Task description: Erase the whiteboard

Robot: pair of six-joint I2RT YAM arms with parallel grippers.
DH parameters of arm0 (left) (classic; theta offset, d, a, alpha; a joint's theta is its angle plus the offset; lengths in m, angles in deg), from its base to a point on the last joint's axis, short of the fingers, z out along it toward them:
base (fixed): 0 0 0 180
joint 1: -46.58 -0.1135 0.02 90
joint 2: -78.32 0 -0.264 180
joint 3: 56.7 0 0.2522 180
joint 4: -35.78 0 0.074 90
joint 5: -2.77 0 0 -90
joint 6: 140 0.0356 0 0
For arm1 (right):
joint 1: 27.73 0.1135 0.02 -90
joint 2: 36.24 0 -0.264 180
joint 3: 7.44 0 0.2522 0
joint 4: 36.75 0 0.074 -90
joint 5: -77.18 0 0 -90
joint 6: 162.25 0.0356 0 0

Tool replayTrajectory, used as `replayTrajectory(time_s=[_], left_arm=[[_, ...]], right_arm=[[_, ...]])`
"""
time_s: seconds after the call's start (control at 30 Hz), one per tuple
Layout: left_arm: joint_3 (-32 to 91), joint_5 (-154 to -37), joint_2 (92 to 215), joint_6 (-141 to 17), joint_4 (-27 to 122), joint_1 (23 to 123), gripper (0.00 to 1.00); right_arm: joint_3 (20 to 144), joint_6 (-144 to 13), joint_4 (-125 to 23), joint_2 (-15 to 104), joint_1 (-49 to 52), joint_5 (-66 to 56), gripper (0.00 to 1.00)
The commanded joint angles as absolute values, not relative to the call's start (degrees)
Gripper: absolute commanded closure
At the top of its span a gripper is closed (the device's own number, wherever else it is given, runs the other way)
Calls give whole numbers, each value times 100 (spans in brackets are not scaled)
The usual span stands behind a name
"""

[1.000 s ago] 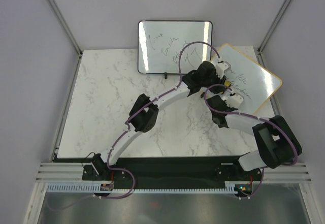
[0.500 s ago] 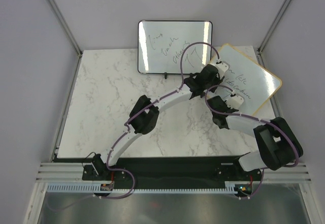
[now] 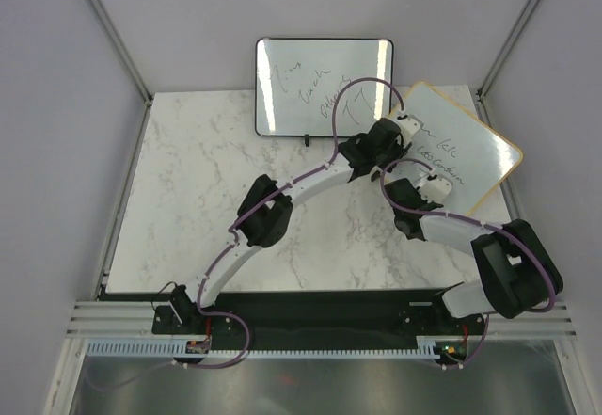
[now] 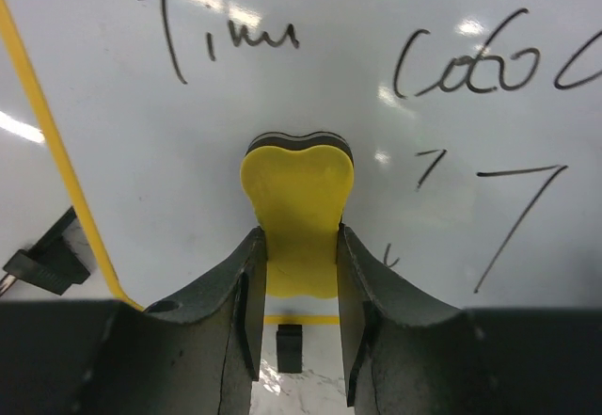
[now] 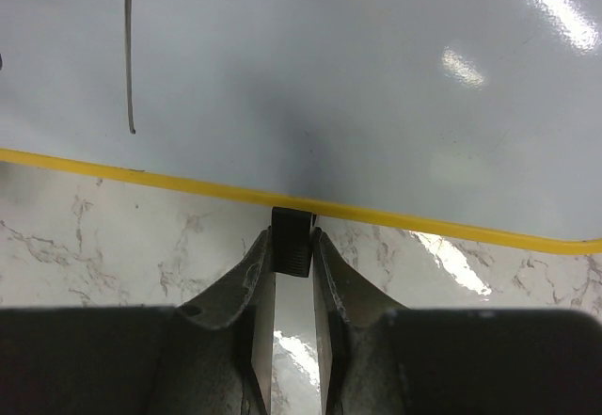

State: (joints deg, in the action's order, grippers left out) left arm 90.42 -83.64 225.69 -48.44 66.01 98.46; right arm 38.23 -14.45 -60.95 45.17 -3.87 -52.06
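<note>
On the far-right whiteboard [image 3: 484, 166], mid-wipe: pinches yellow eraser [image 4: 297, 189] in left gripper [image 4: 299, 236], clamps black foot [image 5: 291, 219] in right gripper [image 5: 291, 241]; next, likely needs sweeping over the writing [image 4: 226, 34].

In the top view the left gripper [image 3: 406, 125] covers the left edge of the whiteboard [image 3: 475, 156], and the writing is too small to read. In the left wrist view the last word runs off the right edge, and the fingers [image 4: 240, 293] hide the lower part of the yellow eraser [image 4: 298, 199]. The right gripper [image 5: 292, 246] hides little of the black foot [image 5: 291, 219].
</note>
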Motion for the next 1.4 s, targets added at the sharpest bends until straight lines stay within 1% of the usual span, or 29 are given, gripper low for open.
replayTrajectory(time_s=[0.0, 0.23, 0.4, 0.5, 0.67, 0.73, 0.83, 1.0, 1.2, 1.37], left_arm=[[8837, -9048, 22642, -5113, 7195, 10151, 98], [8713, -9593, 22686, -5361, 6967, 10309, 98], [8784, -9611, 22704, -5493, 6800, 10336, 98], [8731, -9366, 22703, -5475, 6738, 10319, 98], [8906, -8347, 22747, -5422, 6808, 10152, 98], [9126, -8494, 22809, -5553, 6975, 9950, 98], [9425, -7961, 22844, -5213, 6871, 9897, 98], [9689, -7801, 22905, -4711, 6450, 9704, 97], [9768, -7897, 23046, -4693, 6352, 9580, 97], [10040, -8547, 23081, -4860, 6220, 9615, 98]], right_arm=[[3603, -1328, -6739, 4436, -259, -4675, 100], [3533, -1328, -6668, 4312, -259, -4674, 100], [3507, -1310, -6677, 4277, -259, -4674, 100], [3515, -1302, -6668, 4277, -259, -4701, 100], [3498, -1275, -6668, 4277, -268, -4683, 100], [3489, -1275, -6660, 4277, -268, -4692, 100], [3498, -1258, -6668, 4295, -259, -4675, 100], [3489, -1266, -6633, 4321, -260, -4613, 100], [3471, -1275, -6616, 4400, -259, -4516, 100], [3524, -1310, -6607, 4470, -233, -4507, 100]])
